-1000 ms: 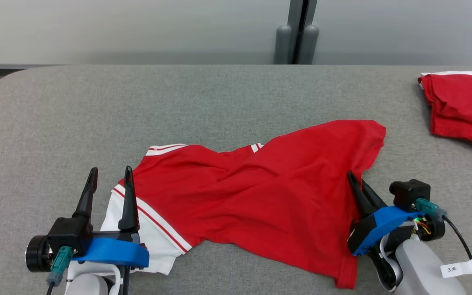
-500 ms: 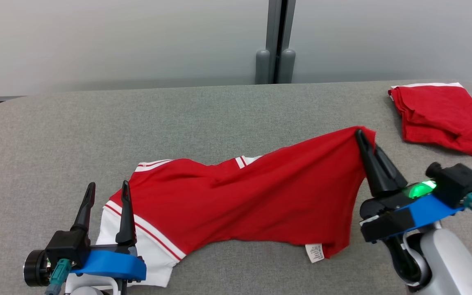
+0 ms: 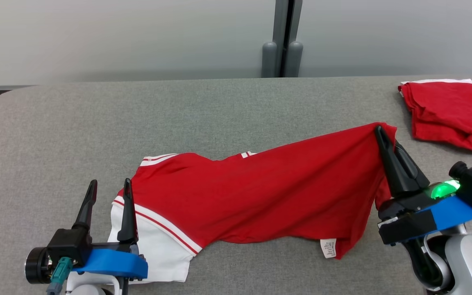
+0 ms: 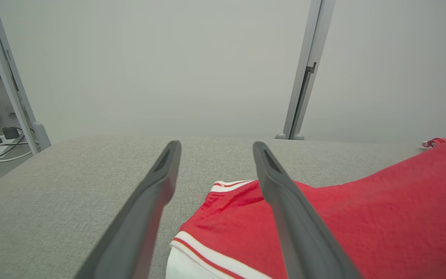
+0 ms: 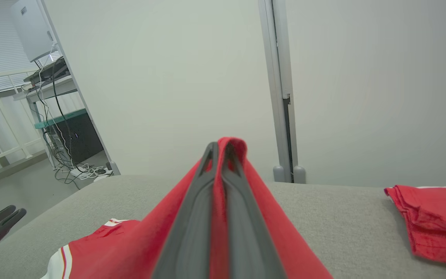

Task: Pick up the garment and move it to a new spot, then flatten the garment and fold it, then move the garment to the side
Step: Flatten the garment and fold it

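Head view: a red shirt [image 3: 260,196] with white striped trim lies stretched across the grey desk [image 3: 178,110]. Its far right corner is held up off the desk by the right claw [image 3: 386,137], clamped tight on a fold of cloth, probably the hem, though the bunching hides it. The left claw [image 3: 110,182] is spread wide and empty, at the edge of the white panel [image 3: 154,246]. The shirt looks light and limp and should sag from one grip. Pinching the white-trimmed edge too would pull it flat.

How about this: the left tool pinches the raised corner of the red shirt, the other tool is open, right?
No: the right tool pinches the raised corner of the red shirt, the left tool is open; the right wrist view shows it.
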Controlling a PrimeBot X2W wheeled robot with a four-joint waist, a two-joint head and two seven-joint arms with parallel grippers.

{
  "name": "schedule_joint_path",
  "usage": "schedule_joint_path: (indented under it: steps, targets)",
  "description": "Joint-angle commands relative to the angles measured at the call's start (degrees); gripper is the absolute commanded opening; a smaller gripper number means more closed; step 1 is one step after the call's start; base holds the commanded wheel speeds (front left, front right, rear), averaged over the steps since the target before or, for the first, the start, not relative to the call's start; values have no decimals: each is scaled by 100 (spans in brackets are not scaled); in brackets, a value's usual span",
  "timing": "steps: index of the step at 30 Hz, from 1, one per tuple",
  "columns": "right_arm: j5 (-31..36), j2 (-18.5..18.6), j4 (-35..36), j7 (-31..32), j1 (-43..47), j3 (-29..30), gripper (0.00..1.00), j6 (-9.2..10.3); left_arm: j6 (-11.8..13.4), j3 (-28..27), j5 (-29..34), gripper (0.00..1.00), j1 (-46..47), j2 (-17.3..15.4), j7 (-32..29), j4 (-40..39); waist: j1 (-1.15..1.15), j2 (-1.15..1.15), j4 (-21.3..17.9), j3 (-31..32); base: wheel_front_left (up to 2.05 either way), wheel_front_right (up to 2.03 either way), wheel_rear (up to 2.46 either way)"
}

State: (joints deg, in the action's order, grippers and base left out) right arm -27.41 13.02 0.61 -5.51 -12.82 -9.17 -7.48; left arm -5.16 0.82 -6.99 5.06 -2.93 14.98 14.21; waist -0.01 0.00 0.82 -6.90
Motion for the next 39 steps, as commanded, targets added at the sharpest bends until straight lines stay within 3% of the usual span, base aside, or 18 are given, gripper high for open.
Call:
schedule_joint_path:
  steps: [1, 11, 24, 25, 26, 33, 39]
  targets:
    - [18, 41, -50, 18, -88, 28, 0, -3, -4, 6, -8, 100, 78, 6, 29, -23, 1, 0, 29, -39, 0, 0, 0]
    - [321, 453, -1033, -41, -1154, 67, 0, -3, 52, 191, -102, 100, 326, 5, 28, -48, 1, 0, 316, -416, 0, 0, 0]
    - [475, 680, -3644, -203, -2788, -349, 0, -2, 141, 413, -289, 100, 638, 6, 29, -18, 1, 0, 777, -762, 0, 0, 0]
    - [482, 663, -3833, -217, -2842, -411, 40, -2, 150, 417, -296, 100, 635, 6, 29, -20, 1, 0, 782, -767, 0, 0, 0]
    - [440, 634, -3974, -277, -2904, -450, 100, -3, 153, 418, -299, 100, 626, 6, 29, -22, 1, 0, 779, -770, 0, 0, 0]
    - [276, 642, -4701, -656, -2808, -744, 100, -2, 173, 358, -240, 100, 517, 4, 29, -1, 1, 0, 556, -668, 0, 0, 0]
    - [192, 722, -4609, -935, -2455, -661, 100, -3, 132, 191, -106, 100, 392, -11, 28, -8, 1, 0, 265, -409, 0, 0, 0]
